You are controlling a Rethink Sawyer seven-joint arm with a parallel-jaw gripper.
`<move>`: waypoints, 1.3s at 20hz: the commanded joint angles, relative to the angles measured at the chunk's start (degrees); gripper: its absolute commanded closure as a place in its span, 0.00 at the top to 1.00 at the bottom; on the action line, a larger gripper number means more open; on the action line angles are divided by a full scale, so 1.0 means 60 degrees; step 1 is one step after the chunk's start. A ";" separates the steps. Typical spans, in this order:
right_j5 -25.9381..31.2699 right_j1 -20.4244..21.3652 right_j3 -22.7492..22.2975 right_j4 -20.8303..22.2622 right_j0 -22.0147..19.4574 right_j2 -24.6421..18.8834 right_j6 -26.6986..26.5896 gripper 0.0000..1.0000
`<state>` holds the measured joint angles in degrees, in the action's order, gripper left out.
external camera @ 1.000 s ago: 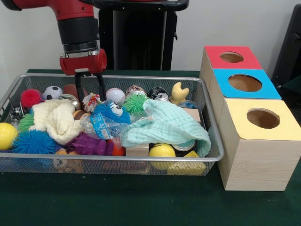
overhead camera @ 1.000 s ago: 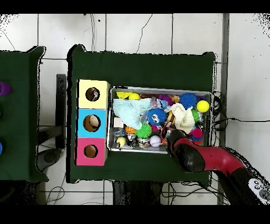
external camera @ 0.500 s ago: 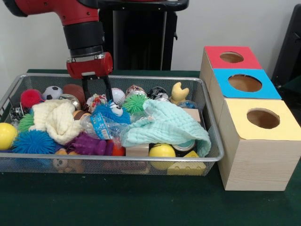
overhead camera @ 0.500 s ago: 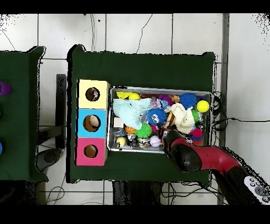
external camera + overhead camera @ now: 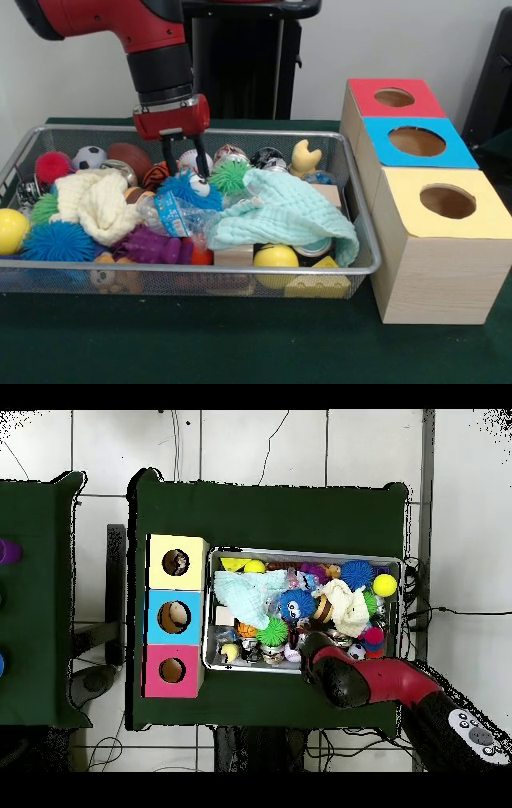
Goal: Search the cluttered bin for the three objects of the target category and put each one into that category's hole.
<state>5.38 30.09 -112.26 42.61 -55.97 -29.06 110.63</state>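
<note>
Three holes: red box (image 5: 394, 98), blue box (image 5: 416, 142), yellow box (image 5: 447, 202), in a row just beside the bin's end, each with a round hole on top
Bin: wire mesh bin (image 5: 364, 240) on the green desk (image 5: 240, 344), packed with clutter
Gripper: gripper (image 5: 183, 158) hangs over the bin's back row, tips down among the toys
Fingers: two dark fingers (image 5: 201, 160) wide open, just in front of the baseball (image 5: 186, 158); they don't pinch it
Arm: red and black arm (image 5: 400, 684) comes in over the bin's edge in the overhead view, hiding what lies under it
Balls: baseball at the fingers; soccer ball (image 5: 90, 157) and brown football (image 5: 128, 155) in the same back row; yellow ball (image 5: 274, 258) at the front wall
Other clutter: mint cloth (image 5: 288, 212) draped over the middle, cream cloth (image 5: 96, 200) near it, blue fuzzy toy (image 5: 188, 190) just in front of the fingers, green spiky ball (image 5: 232, 176) beside that, blue spiky ball (image 5: 56, 240) at the front corner
</note>
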 commanded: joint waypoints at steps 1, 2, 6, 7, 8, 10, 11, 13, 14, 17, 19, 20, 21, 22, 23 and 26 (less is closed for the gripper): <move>-0.0067 -0.0248 0.0697 0.0924 0.0253 0.0140 -0.0288 0.00; -0.0116 -0.0234 0.0708 0.0956 0.0274 0.0154 -0.0270 0.00; -0.0181 -0.0136 0.0667 0.0967 0.0432 0.0294 -0.0006 0.00; -0.0204 -0.0163 0.0658 0.0967 0.0425 0.0296 0.0041 0.00; -0.0228 -0.0189 0.0648 0.0966 0.0417 0.0298 0.0088 0.00; -0.0217 -0.0168 0.0625 0.0953 0.0439 0.0317 0.0157 0.00; -0.0187 -0.0154 0.0616 0.0943 0.0434 0.0303 0.0160 0.00; -0.0152 -0.0132 0.0588 0.0905 0.0457 0.0321 0.0205 0.00; -0.0160 -0.0123 0.0570 0.0891 0.0467 0.0334 0.0229 0.00; 0.0009 0.0393 0.0264 0.0628 0.0580 0.0315 0.0371 0.00; 0.0286 0.1045 -0.0155 0.0290 0.0584 0.0144 0.0456 0.00; 0.0430 0.1301 -0.0297 0.0142 0.0582 0.0062 0.0471 0.00; 0.0750 0.1740 -0.0527 -0.0161 0.0563 -0.0127 0.0456 0.00; 0.0927 0.1938 -0.0630 -0.0344 0.0544 -0.0241 0.0443 0.00; 0.1051 0.2192 -0.0741 -0.0606 0.0592 -0.0304 0.0528 0.00; 0.1408 0.2822 -0.0975 -0.1284 0.0750 -0.0440 0.0667 0.00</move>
<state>5.75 38.47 -115.52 40.86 -53.22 -27.94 110.63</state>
